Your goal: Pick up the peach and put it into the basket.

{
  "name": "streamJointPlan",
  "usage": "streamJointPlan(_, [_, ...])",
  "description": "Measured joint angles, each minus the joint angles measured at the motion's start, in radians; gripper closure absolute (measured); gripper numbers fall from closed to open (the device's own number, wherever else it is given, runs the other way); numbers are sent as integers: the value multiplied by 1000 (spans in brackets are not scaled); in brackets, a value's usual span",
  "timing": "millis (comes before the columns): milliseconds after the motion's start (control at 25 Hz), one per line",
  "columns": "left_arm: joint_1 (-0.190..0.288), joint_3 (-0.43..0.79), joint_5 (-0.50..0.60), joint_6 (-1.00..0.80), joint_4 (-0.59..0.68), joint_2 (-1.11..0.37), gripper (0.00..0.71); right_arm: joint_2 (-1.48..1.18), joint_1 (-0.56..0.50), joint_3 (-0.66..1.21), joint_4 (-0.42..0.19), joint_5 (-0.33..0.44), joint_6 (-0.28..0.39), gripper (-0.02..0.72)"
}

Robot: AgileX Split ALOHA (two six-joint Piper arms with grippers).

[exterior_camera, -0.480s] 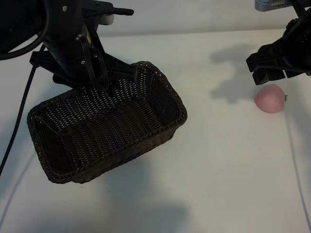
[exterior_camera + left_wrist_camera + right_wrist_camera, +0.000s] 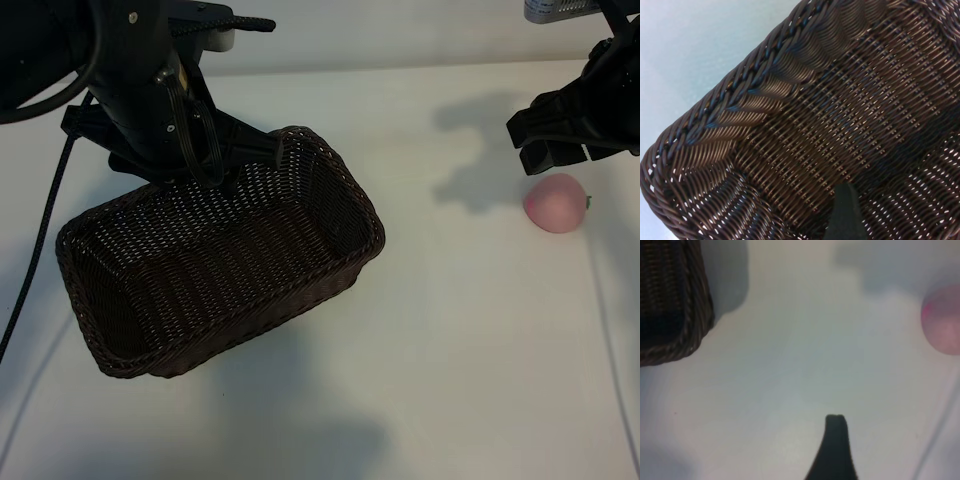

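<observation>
The pale pink peach (image 2: 557, 203) lies on the white table at the far right; in the right wrist view the peach (image 2: 942, 322) is at the frame's edge. My right gripper (image 2: 552, 150) hovers open just behind it and holds nothing; one dark finger (image 2: 836, 440) shows over bare table. The dark brown wicker basket (image 2: 330, 160) sits at centre-left, its inside empty. My left gripper (image 2: 215, 168) is at the basket's far rim with its jaws apart. One finger (image 2: 844, 212) hovers above the basket (image 2: 730, 95).
White tabletop (image 2: 470, 330) spreads between the basket and the peach. A black cable (image 2: 45, 215) hangs down at the left of the basket. A basket corner (image 2: 670, 300) shows in the right wrist view, well apart from the peach.
</observation>
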Motion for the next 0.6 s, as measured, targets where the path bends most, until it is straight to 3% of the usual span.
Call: streamJointPlan(600, [0,0,-52,4,14,0,192,0,0,0,0,0,0,116])
